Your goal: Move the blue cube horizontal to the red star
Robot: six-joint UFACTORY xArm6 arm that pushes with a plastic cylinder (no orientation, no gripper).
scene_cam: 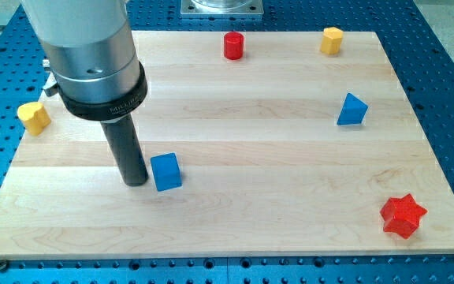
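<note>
My tip (135,182) rests on the desk (235,229) just left of the blue cube (165,172); contact is unclear. No gripper shows. The red star (403,216) lies far toward the view's right, slightly lower.

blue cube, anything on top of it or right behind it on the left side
Nothing sits on top of the blue cube; its top face is bare. My tip stands just to its left in the view, almost touching. The rod hides the board behind it there.

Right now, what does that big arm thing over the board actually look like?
A wide, shiny silver cylinder with a black ring around its lower end, faintly lettered. Below it, a straight dark rod narrows the shape down to my tip. No cables or claws show.
</note>
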